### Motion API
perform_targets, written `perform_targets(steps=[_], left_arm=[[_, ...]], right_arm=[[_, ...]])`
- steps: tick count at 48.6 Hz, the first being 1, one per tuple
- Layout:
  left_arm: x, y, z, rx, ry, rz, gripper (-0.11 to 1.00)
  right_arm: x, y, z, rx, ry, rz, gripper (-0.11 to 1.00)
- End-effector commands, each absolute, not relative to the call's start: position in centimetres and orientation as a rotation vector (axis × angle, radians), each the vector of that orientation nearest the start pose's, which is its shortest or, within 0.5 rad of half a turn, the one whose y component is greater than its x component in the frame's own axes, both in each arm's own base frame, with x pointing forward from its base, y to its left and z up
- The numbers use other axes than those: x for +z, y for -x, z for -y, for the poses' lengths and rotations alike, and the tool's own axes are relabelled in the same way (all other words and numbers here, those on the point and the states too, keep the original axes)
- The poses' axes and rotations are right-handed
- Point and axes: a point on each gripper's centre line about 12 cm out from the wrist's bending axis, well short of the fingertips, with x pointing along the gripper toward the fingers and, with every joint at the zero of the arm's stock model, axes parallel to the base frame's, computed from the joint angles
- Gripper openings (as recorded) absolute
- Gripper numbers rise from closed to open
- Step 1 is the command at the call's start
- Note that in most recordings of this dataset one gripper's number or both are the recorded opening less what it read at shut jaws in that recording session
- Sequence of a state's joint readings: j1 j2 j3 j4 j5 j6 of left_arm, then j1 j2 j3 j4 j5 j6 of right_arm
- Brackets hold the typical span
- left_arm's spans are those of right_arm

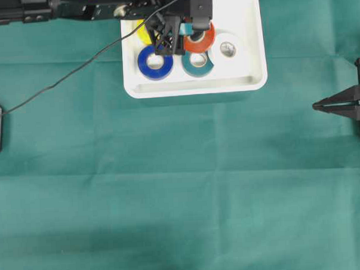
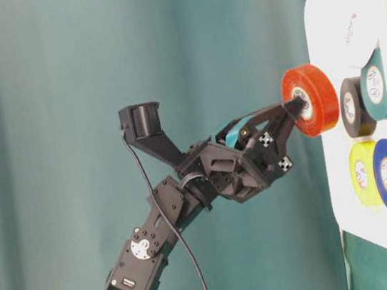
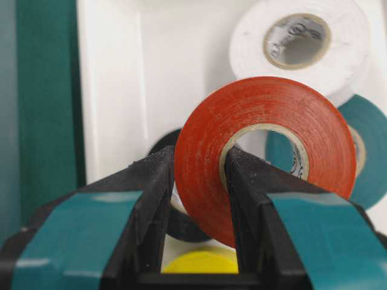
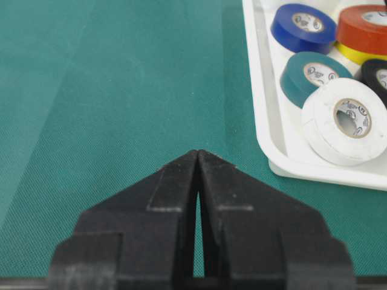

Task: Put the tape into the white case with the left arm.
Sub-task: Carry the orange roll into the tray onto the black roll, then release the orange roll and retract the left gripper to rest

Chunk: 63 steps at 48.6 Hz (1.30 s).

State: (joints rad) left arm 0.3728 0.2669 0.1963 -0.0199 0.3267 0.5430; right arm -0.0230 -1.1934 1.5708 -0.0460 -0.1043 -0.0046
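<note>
White case (image 1: pixel 252 78), shallow and raised-rimmed, set on green-clothed counter (image 1: pixel 182 188), holding blue roll (image 1: pixel 154 62), teal roll (image 1: pixel 197 63), white roll (image 1: pixel 227 48), yellow roll (image 1: pixel 143 32) and black roll (image 2: pixel 353 107). Black roll mostly hidden from overhead, perhaps partly under the gripper. Red tape (image 3: pixel 266 145) held roughly flat above the case interior, over the other rolls, apparently clear of the case floor in the table-level view. Left gripper (image 3: pixel 199 175) pinching the red tape's wall: one of the teal-banded fingers (image 3: pixel 151 193) outside the roll, the other through its core. Right gripper (image 4: pixel 198 158) parked over bare cloth beside the case, plain black fingers pressed together, gripping nothing, well apart from the tape.
</note>
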Motion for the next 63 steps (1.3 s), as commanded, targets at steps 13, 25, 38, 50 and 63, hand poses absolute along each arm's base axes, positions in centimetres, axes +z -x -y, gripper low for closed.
perform_targets(steps=[13, 25, 38, 50, 63], left_arm=[[20.6, -46.3, -18.0, 0.156, -0.355, -0.781, 0.25], [20.5, -46.4, -17.2, 0.138, -0.368, -0.779, 0.88], [21.0, -46.2, -16.7, 0.134, -0.366, -0.772, 0.98], [21.4, -44.4, -14.0, 0.103, -0.345, -0.776, 0.99], [21.4, -40.3, -9.8, 0.083, -0.248, -0.784, 0.99]], right_arm=[[15.6, -13.8, 0.3, -0.012, 0.051, -0.257, -0.09], [15.6, -13.8, 0.3, -0.011, 0.054, -0.257, -0.09], [15.5, -13.8, 0.3, -0.011, 0.054, -0.258, -0.09], [15.5, -13.8, 0.3, -0.011, 0.054, -0.258, -0.09], [15.5, -13.8, 0.3, -0.011, 0.052, -0.257, -0.09]])
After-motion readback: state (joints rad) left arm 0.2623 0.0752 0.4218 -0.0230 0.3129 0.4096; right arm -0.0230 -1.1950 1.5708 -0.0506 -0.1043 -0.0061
